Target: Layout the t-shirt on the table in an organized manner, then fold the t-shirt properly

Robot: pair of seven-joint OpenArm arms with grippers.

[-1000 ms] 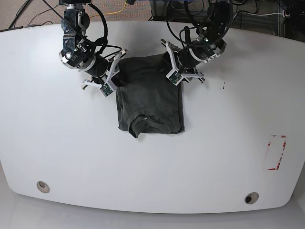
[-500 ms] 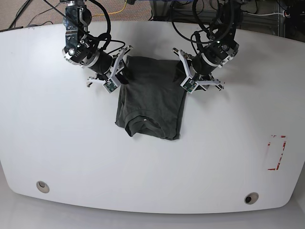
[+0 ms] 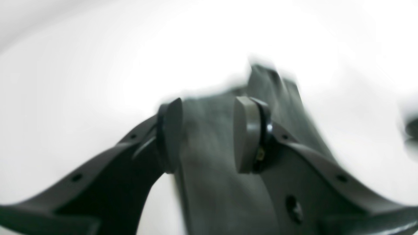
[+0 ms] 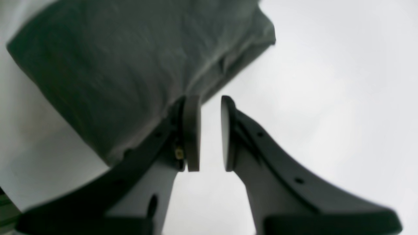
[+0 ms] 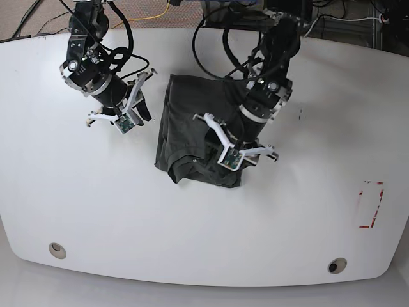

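Only 1 t-shirt (image 5: 185, 128) to count, dark grey, lying on the white counter (image 5: 96, 204), near the far edge and about in the middle from side to side. Bunched into a tall, narrow shape, wrinkled, with the round neck at the near end. Touching the counter all along its left side in the base view.

2 arms to count, and 2 claws.

Left claw (image 3: 207, 133): well above the right side of the t-shirt, close to the neck end. 2 pads set a fair way apart, with a band of grey cloth filling the gap from pad to pad. Not pinching the cloth, just sitting above it.

Right claw (image 4: 209, 133): off the t-shirt, above bare counter just beside the far left corner of the cloth. 2 pads close together with a narrow gap. Nothing held, only white counter seen through the gap. From its own camera, 1 folded corner of the t-shirt up behind the left pad, with a thick rolled edge.

Also on the counter: 2 round holes near the front edge, 1 at the left (image 5: 57, 249) and 1 at the right (image 5: 337, 265). 1 red tape box (image 5: 370, 204) far to the right, well apart from the t-shirt. A few tiny dark specks (image 5: 300, 115) to the right of the left arm.
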